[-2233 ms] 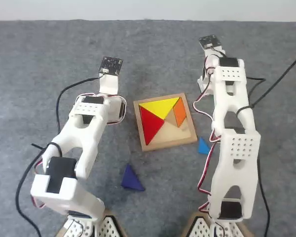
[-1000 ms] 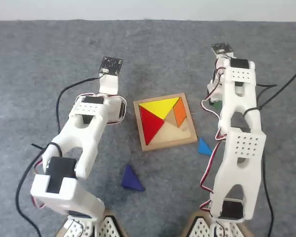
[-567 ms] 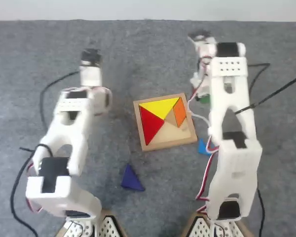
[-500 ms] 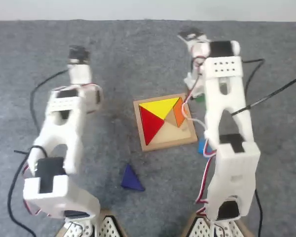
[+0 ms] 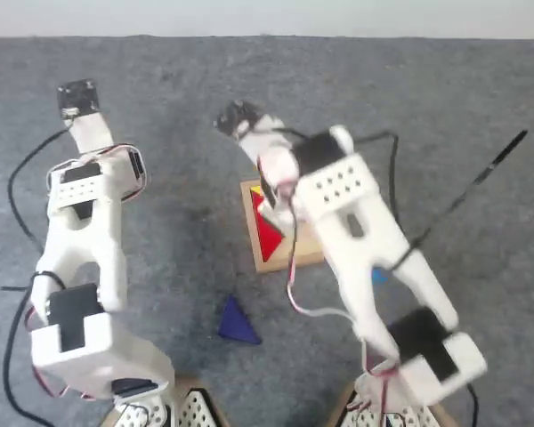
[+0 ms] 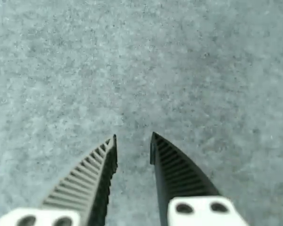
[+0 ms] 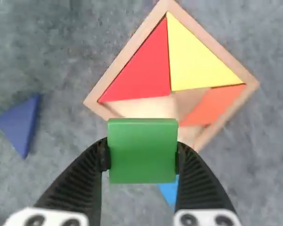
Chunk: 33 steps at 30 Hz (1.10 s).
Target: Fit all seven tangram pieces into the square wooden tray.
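Found the right pincer [image 7: 141, 149] pinching a green square piece [image 7: 141, 141], one black finger pressed against each of two opposite sides. Saw it hanging over the square wooden tray [image 7: 125, 60], probably above it rather than seated in it (height hard to judge from the wrist view), overlapping the bare wood patch and one corner of the rim. Counted three pieces inside the tray: a red triangle [image 7: 144, 70] and a yellow triangle [image 7: 193, 61] meeting along a shared straight edge, plus an orange piece [image 7: 212, 103] touching the yellow one. Noted two pieces outside on the grey tabletop [image 7: 47, 37]: a dark blue triangle [image 7: 20, 122], well apart from the rim, and a light blue piece [image 7: 170, 190], partly hidden behind the green square and near the tray's corner.

From the high view, saw the right arm [image 5: 356, 222] stretched diagonally across the tray, covering most of it, with a strip of rim and red showing beside it. Spotted the dark blue triangle lying on the side of the tray toward the arm bases, apart from it. Found the left arm [image 5: 80, 231] well off to the left of the tray, apart from every piece. Saw the left pincer [image 6: 133, 139] spread a little, its ridged fingers pointed down at the grey tabletop.
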Available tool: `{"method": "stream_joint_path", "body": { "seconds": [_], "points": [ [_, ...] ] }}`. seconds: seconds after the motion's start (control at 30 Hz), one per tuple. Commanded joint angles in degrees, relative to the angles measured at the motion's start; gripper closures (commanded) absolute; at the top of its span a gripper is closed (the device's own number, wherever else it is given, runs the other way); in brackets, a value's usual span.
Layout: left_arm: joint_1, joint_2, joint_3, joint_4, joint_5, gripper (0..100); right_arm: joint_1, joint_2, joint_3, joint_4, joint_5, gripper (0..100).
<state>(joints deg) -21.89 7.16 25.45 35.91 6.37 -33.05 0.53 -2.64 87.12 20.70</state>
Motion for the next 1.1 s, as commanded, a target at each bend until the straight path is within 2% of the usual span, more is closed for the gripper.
{"method": "stream_joint_path", "body": {
  "seconds": [0.0, 0.1, 0.3, 0.6, 0.67, 0.9, 1.07],
  "points": [
    [-0.35, -0.35, -2.51, -1.32, 0.79, 89, -0.40, -9.89, 21.80, -15.96, 0.53, 94.7],
    [-0.35, -0.35, -2.42, -1.23, 0.79, 89, -0.31, -8.84, 27.43, -22.64, 0.62, 94.7],
    [-0.18, -0.35, -2.42, -1.23, 0.79, 89, -0.04, 1.01, 25.67, -27.38, 2.99, 94.7],
    [0.70, -0.35, -2.15, -1.14, 0.44, 89, 3.56, 11.03, 17.32, -25.19, 5.19, 94.3],
    [0.70, -0.35, -2.15, -1.14, 0.44, 89, 4.53, 11.03, 17.05, -25.19, 5.36, 90.7],
    [0.70, -0.35, -2.15, -1.14, 0.44, 89, 6.29, 11.47, 16.18, -24.48, 8.53, 68.5],
    [0.70, -0.35, -2.15, -1.14, 0.44, 89, 4.79, 11.03, 16.00, -23.87, 8.53, 64.1]
  ]
}}
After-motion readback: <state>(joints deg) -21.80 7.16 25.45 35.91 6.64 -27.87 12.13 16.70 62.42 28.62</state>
